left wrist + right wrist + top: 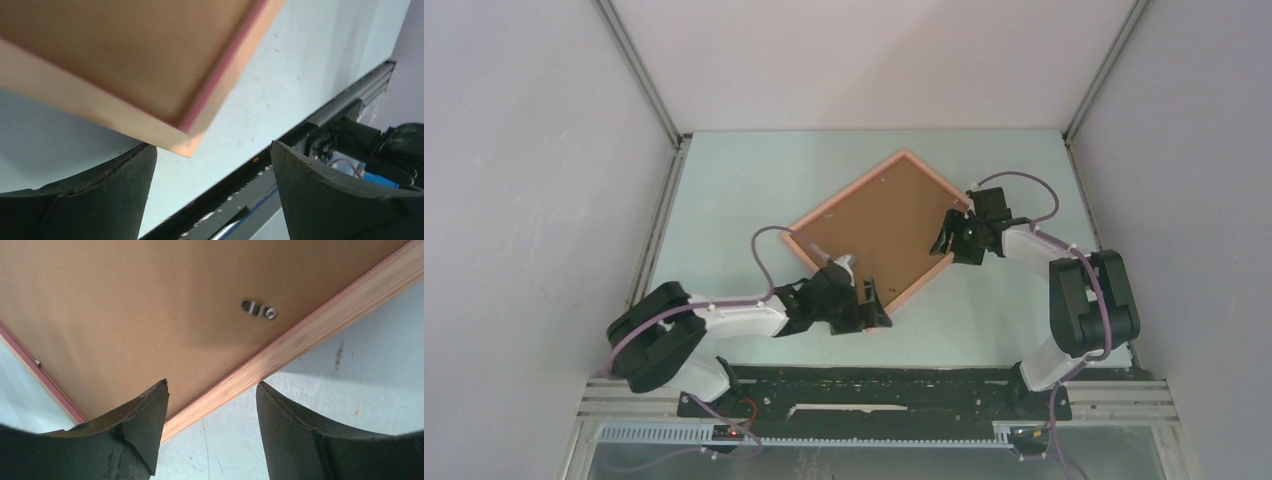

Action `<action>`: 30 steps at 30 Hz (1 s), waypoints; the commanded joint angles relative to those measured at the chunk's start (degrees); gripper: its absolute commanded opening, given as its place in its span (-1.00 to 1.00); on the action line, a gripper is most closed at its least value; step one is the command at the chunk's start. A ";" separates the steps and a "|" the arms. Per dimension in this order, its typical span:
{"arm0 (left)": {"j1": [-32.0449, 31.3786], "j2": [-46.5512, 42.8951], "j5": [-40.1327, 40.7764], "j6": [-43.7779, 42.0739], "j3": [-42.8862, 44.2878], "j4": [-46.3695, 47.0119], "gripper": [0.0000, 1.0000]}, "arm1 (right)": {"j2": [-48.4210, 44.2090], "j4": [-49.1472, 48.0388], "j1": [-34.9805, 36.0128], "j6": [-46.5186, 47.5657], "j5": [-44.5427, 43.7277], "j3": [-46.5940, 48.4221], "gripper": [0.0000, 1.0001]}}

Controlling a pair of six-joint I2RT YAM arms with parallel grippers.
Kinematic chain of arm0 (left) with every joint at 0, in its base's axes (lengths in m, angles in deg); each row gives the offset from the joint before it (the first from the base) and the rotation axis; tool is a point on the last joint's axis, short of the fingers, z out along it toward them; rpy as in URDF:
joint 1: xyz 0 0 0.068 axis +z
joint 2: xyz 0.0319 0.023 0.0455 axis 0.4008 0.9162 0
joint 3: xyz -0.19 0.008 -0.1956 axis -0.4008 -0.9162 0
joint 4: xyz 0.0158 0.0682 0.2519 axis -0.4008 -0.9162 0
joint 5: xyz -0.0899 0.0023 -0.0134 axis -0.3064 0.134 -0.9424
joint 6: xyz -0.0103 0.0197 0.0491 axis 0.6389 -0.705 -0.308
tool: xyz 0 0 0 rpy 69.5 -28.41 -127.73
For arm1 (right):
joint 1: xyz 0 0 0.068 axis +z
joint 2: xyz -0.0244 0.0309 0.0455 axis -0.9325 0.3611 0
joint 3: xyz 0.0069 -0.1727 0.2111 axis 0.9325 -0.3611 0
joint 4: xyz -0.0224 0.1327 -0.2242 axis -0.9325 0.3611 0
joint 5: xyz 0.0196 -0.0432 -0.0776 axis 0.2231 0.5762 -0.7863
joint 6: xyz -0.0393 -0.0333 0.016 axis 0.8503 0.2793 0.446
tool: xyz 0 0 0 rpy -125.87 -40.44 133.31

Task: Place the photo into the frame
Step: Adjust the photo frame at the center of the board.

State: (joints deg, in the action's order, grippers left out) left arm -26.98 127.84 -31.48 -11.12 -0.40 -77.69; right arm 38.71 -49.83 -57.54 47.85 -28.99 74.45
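One frame (848, 195), one backing board (884, 225) inside it.

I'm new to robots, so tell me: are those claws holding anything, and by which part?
Nothing is held. Both are open: the left gripper is by a corner of the frame, the right gripper by its edge.

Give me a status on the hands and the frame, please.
Left hand open by near corner of frame. Right hand open over its right rail. Back up, board in; photo not in view.
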 commanded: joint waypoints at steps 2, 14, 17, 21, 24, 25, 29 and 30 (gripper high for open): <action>-7.94 5.95 0.62 5.43 5.54 0.86 0.88 | 1.77 -1.00 -0.08 2.33 3.16 3.66 0.43; 6.06 -12.60 16.16 -13.70 16.11 -25.05 0.99 | -2.87 5.47 -1.15 -4.95 -3.91 2.56 0.34; 14.25 -13.68 18.23 -15.48 16.80 -22.81 1.00 | -3.19 5.32 -0.65 -10.36 -4.46 1.85 0.26; 24.20 -8.62 20.67 -16.79 20.67 -18.49 1.00 | -2.15 4.19 1.87 -13.36 -5.65 2.84 0.20; 31.62 -0.85 17.07 -17.92 25.88 -14.69 1.00 | 0.09 6.27 2.62 -13.21 -6.44 4.07 0.20; 33.44 2.02 15.75 -18.66 28.94 -13.98 1.00 | 0.61 6.49 2.60 -13.01 -6.52 4.14 0.20; 38.32 16.06 9.25 -24.04 38.84 -13.73 0.96 | 2.44 5.61 2.73 -12.84 -5.38 4.23 0.21; 39.04 19.21 6.44 -25.23 41.63 -14.06 0.95 | 2.80 5.16 2.70 -12.86 -4.80 4.24 0.21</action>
State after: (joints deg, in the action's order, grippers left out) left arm 9.32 137.98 -17.29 -29.54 31.49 -94.04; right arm 40.05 -44.52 -54.88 36.13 -33.69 76.79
